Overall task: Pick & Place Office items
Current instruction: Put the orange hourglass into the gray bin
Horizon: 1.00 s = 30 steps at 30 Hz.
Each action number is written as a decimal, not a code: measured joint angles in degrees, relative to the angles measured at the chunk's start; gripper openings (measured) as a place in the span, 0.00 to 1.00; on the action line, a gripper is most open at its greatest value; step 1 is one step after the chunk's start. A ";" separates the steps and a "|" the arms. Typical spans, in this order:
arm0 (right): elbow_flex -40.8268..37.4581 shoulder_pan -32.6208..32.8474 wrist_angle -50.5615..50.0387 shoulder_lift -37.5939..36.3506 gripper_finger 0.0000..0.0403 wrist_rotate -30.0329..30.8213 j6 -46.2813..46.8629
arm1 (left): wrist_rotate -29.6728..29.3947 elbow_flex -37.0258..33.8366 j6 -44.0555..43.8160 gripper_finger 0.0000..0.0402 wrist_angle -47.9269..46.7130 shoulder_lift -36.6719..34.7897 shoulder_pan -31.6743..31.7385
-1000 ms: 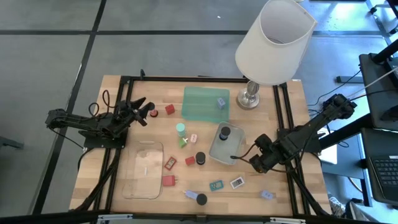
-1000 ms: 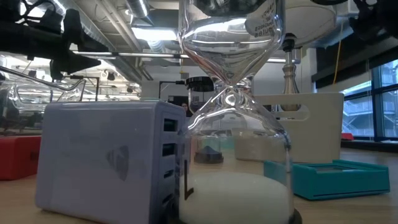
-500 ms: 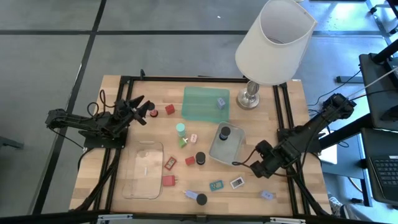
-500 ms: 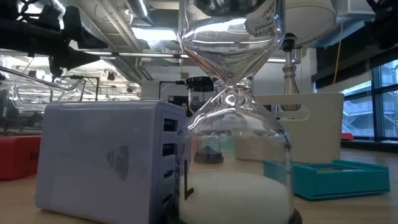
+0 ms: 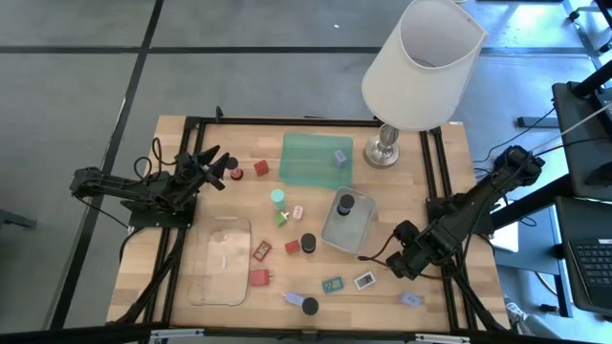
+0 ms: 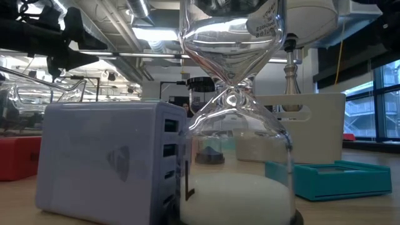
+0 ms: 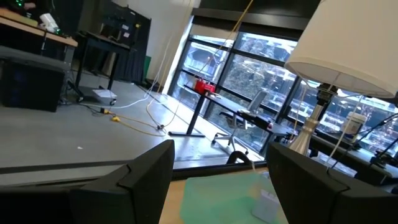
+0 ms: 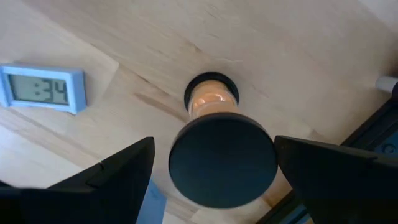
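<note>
Right arm reaches in from the worktop's right edge, elbow bent and forearm angled down toward the front left, over the worktop. The right gripper hangs there, nose pointing down at the wood. From its wrist, the fingers stand wide. Between them sits a black round cap on an amber glass stem, with a clear gap only on the left side, so nothing is gripped. Just beside it lies a small blue clock card, which the high view places near the front edge, next to a teal card.

Over on the left edge, the left arm is stretched out above the worktop. The left gripper is aimed across at the green tray, jaws spread and empty. Its wrist view looks level between the two fingers toward the lamp. A red block sits just past the fingertips, not touched.

The rest of the office items are scattered mid-worktop. One pale piece is in the green tray and a black cap is in the grey tray. More red blocks lie beside the clear tray.
</note>
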 joint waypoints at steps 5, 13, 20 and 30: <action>0.00 0.00 0.00 0.31 0.74 -0.35 -1.00 | 0.00 0.01 0.00 0.63 0.00 0.00 0.00; 0.00 -0.07 -0.13 0.33 0.56 -1.26 -1.85 | 0.00 0.00 -0.02 0.63 0.00 0.00 0.01; 0.77 -0.84 -1.67 0.35 0.53 -1.43 -4.21 | -0.02 0.00 -0.02 0.63 0.00 0.00 0.00; 15.57 -4.47 -15.60 0.35 0.53 9.31 -11.47 | -0.02 0.01 -0.06 0.63 -0.02 0.00 0.02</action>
